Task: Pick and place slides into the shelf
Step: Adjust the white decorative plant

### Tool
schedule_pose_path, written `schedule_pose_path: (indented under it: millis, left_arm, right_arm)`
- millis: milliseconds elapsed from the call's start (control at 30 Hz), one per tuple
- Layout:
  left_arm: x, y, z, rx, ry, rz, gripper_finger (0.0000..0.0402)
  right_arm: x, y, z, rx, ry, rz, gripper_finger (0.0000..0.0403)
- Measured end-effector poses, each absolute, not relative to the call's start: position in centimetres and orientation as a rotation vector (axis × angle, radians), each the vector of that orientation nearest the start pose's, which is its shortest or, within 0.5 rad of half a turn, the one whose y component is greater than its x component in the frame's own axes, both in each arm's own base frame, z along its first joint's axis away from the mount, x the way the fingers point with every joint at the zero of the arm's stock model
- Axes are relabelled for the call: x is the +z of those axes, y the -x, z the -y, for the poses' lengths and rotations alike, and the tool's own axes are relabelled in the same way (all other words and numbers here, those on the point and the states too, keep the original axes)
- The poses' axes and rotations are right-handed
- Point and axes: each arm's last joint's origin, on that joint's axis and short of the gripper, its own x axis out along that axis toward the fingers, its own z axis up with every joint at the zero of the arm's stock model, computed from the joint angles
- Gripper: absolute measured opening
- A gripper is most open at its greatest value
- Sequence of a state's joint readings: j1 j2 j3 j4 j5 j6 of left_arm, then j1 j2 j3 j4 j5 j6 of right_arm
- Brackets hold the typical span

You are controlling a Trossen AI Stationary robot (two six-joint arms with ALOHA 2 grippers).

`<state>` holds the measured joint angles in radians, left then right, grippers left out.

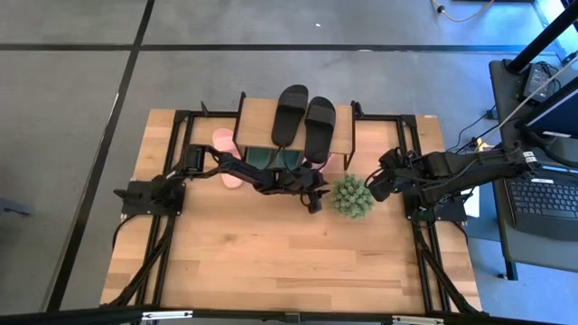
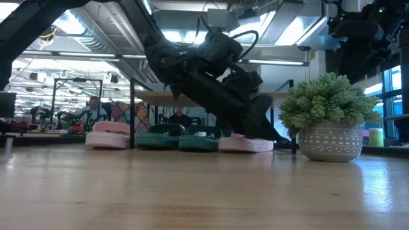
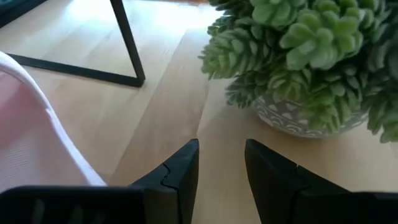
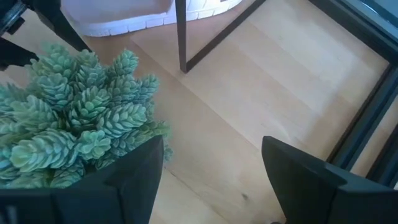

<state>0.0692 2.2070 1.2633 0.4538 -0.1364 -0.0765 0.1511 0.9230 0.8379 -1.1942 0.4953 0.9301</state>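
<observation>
Pink slide (image 3: 28,143), potted plant (image 3: 311,62) — dark fingers (image 3: 180,174) apart, empty

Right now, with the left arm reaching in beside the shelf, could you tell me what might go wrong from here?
The left hand sits low at the shelf's right leg, close to the potted plant; a sideways swing could tip the pot.

The pink slide lies by that leg, so dragging it might snag the frame.

The right hand, open, hovers just beyond the plant, so the two arms could crowd each other.

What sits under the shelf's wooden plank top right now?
Under the light wooden shelf: the dark green rubber slides and one pink slide. From above, plank and left arm cover most of them.
</observation>
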Motion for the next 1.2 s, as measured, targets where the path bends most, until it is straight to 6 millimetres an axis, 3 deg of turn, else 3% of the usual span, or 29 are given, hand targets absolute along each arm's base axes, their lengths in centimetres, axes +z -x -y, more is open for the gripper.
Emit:
schedule_pose_path:
  millis: [400,700,1200]
  left_arm:
    - [11.4,-46.3,-3.3,0.214,0.058,-0.439,0.0123]
    - [10.2,-48.6,-3.1,0.164,0.059,-0.453,0.0123]
    - [10.6,-49.0,-1.5,0.081,0.065,-0.417,0.0123]
  right_arm:
    - [26.4,-13.9,-0.7,-0.799,-0.397,-0.946,0.0272]
    - [26.4,-13.9,-0.7,-0.793,-0.392,-0.945,0.0272]
    - [26.4,-13.9,-0.7,-0.79,-0.387,-0.947,0.0272]
